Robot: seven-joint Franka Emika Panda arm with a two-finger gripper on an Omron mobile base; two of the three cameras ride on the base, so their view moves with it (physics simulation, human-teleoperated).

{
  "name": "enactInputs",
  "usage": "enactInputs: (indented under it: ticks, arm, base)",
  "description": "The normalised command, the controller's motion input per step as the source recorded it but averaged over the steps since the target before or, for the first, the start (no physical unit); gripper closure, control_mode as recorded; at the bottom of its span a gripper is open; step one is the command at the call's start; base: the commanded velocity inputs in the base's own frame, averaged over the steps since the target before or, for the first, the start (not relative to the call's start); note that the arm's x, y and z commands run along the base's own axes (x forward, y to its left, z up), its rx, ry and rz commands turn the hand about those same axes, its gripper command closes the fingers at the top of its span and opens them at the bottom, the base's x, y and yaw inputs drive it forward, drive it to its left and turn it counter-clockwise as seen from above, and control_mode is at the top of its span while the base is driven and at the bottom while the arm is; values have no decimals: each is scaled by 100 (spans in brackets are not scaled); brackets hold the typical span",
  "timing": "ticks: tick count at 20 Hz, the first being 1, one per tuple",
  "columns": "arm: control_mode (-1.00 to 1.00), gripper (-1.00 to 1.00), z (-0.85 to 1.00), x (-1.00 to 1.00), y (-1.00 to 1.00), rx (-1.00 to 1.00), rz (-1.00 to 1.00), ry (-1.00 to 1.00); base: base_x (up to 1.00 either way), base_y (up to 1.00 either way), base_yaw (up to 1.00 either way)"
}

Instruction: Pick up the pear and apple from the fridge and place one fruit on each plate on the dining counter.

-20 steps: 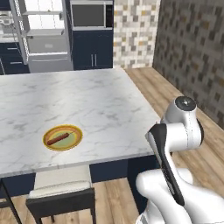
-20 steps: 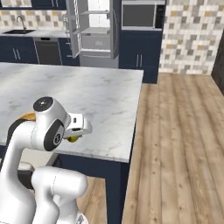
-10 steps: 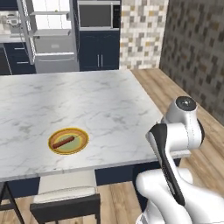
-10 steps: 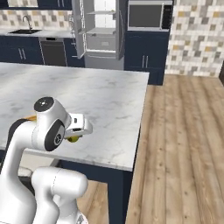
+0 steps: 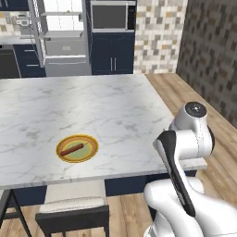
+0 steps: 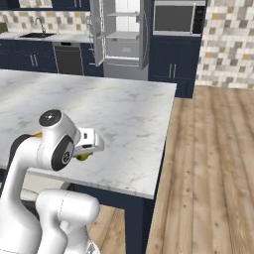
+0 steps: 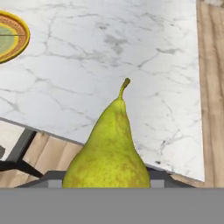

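pear: yellow-green speckled pear (image 7: pixel 111 146), brown stem pointing away
gripper: gripper (image 6: pixel 83 155) pinching the pear above white marble counter (image 7: pixel 113 52)

No lettering, brand, number or sign can be read anywhere in this kitchen. The microwave (image 5: pixel 113 17) set into the navy cabinets beside the open fridge (image 5: pixel 62 37) shows a plain dark door with no legible markings, and the fridge's shelves and drawer front beside it are bare of labels. The plate (image 5: pixel 77 148) on the dining counter (image 5: pixel 106 106), in front of the fridge, carries only a coloured rim and a brown sausage, no writing. The pear (image 7: pixel 112 148), seen close over the counter's edge, has speckled skin and no sticker.
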Motion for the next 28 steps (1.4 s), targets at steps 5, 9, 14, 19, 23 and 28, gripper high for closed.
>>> enactInputs:
  ticks: [5, 9, 14, 19, 23, 28]
  arm:
    - [-100, 100, 0, 41, 57, 0, 28, 4]
    - [-100, 100, 0, 16, 87, 0, 35, 13]
    - [-100, 100, 0, 4, 100, -8, 21, 12]
    - [-100, 100, -3, 17, 96, -16, 11, 7]
    - [-100, 100, -15, 53, 54, -4, 13, 5]
    - [-100, 100, -30, 43, 24, 4, 10, 1]
  base:
    - [0, 0, 0]
    - [0, 0, 0]
    - [0, 0, 0]
    - [0, 0, 0]
    - [0, 0, 0]
    - [0, 0, 0]
